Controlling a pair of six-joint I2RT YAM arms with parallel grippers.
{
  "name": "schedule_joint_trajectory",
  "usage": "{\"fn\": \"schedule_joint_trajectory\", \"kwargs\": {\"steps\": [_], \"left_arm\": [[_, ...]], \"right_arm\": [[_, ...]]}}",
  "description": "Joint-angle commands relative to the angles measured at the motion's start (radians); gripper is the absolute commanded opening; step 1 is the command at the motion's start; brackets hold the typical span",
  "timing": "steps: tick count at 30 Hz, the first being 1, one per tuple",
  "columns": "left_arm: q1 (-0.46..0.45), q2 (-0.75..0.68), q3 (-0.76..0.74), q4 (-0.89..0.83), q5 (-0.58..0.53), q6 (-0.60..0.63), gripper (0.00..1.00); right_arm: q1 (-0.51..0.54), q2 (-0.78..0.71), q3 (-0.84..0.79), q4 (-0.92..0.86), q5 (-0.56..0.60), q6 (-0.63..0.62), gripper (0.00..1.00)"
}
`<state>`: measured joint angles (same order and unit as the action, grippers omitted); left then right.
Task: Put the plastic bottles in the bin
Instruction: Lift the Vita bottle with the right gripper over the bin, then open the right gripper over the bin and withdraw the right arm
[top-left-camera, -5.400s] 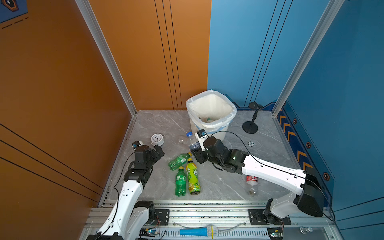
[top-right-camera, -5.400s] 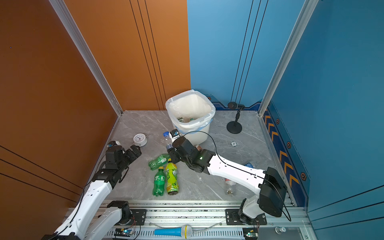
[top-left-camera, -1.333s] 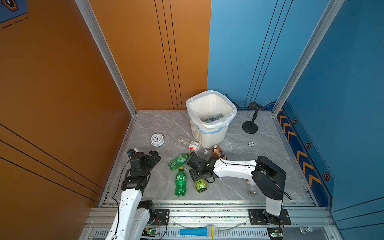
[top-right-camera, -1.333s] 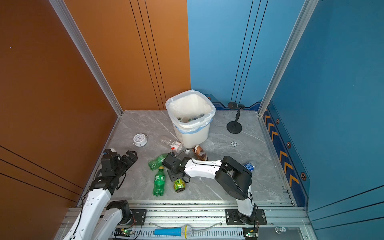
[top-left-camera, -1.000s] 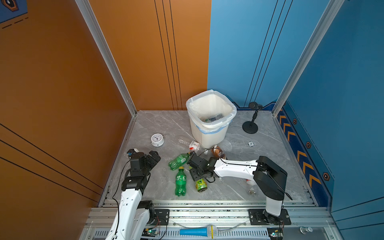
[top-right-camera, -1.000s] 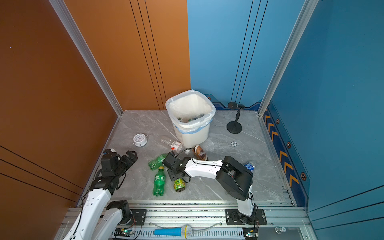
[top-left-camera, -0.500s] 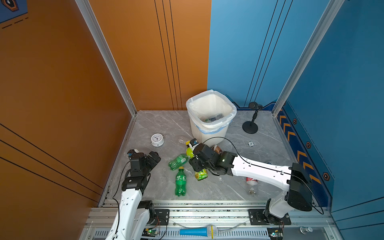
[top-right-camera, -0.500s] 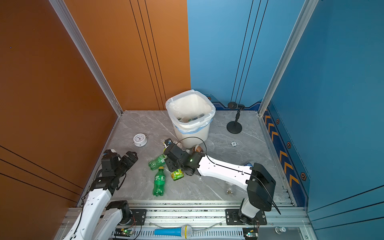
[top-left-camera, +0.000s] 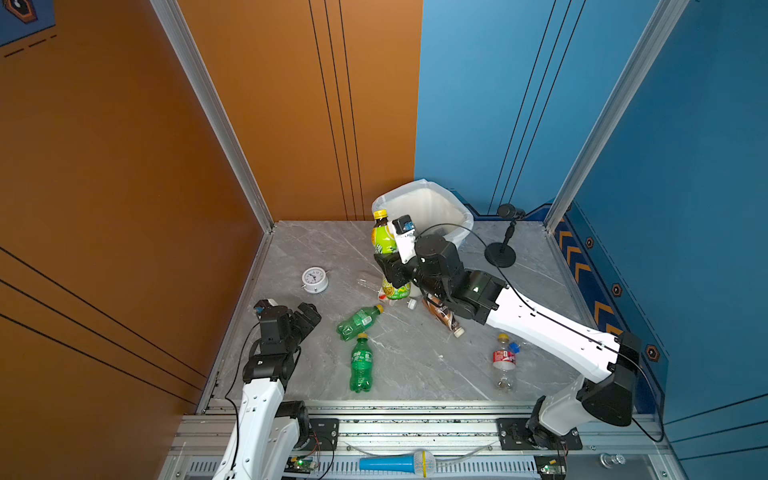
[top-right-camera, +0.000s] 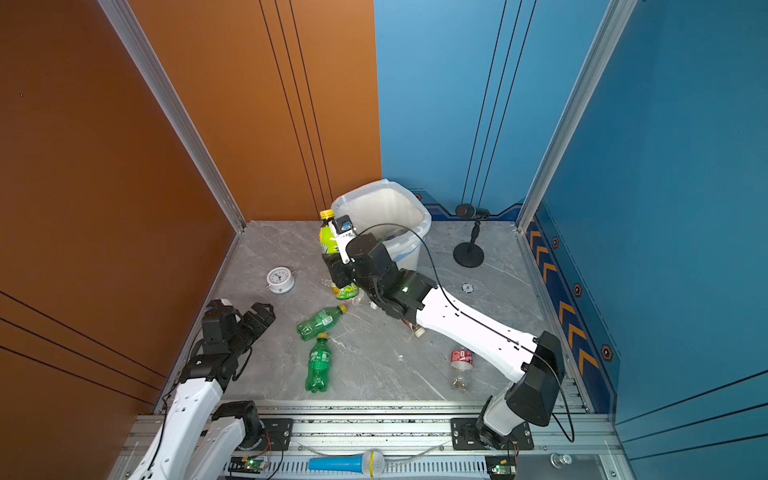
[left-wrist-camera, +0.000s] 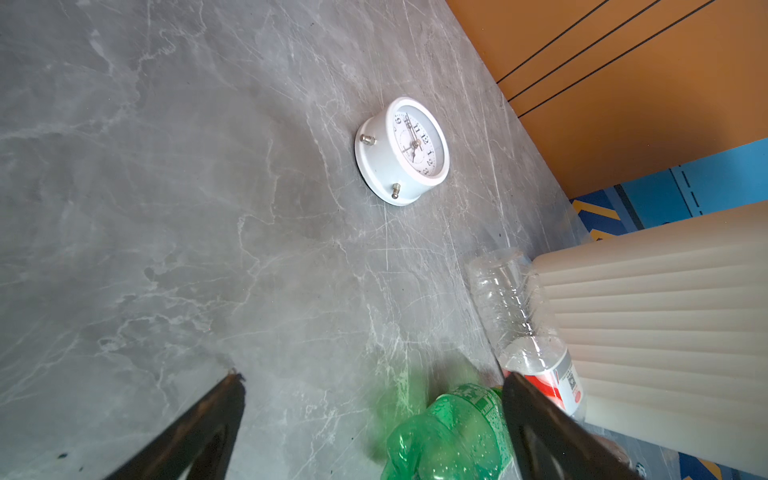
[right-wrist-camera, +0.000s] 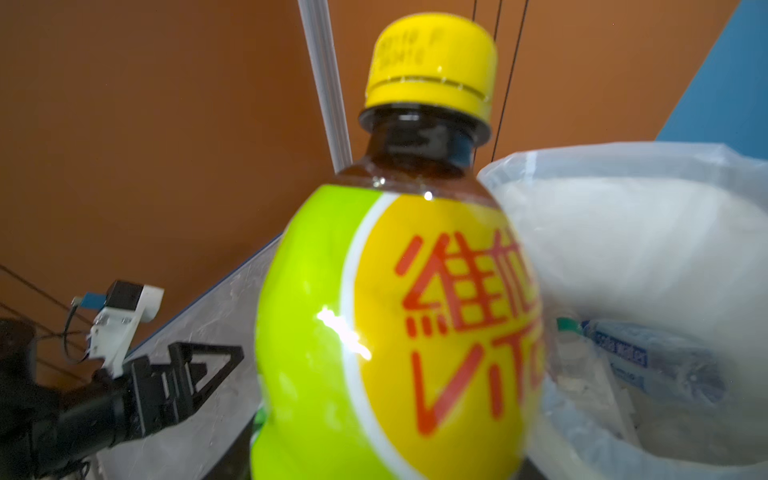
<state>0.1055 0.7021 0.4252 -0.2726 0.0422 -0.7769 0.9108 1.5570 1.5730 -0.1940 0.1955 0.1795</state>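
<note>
With the right hand (top-left-camera: 390, 272) clamped round its lower half, held a yellow-green plastic bottle (top-left-camera: 384, 240) with a yellow cap upright above the grey marble bench (top-left-camera: 415, 374), beside the rim of the white ribbed bag-lined bin (top-left-camera: 460, 216), not yet over the opening. Had the left hand (top-left-camera: 306, 316) spread wide and empty. Counted on the bench in both top views: a slanted green bottle (top-left-camera: 360, 322), a second green bottle (top-left-camera: 360, 370), a brown bottle (top-left-camera: 441, 316), a red-labelled clear bottle (top-left-camera: 503, 360). From the left wrist, noted a further clear bottle (left-wrist-camera: 511, 299) just beside the bin wall. From the right wrist, spotted a blue-labelled clear bottle (right-wrist-camera: 648, 361) already inside. Judged the task partway through.
</note>
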Motion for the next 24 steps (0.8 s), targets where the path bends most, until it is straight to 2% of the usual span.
{"fn": "schedule_joint_trajectory", "kwargs": {"steps": [1, 10, 22, 24], "left_arm": [[0.008, -0.009, -0.01, -0.014, 0.018, -0.002, 0.98], [0.011, -0.018, 0.001, -0.03, 0.02, -0.004, 0.98], [0.013, -0.01, 0.018, -0.039, 0.022, 0.002, 0.98], [0.013, -0.007, 0.023, -0.039, 0.027, -0.002, 0.98]], "right_arm": [[-0.08, -0.003, 0.081, 0.095, 0.019, -0.008, 0.55], [-0.254, 0.113, 0.215, 0.163, 0.014, 0.06, 0.55], [-0.325, 0.232, 0.278, 0.147, -0.009, 0.113, 0.55], [-0.331, 0.25, 0.287, 0.127, -0.021, 0.126, 0.61]]}}
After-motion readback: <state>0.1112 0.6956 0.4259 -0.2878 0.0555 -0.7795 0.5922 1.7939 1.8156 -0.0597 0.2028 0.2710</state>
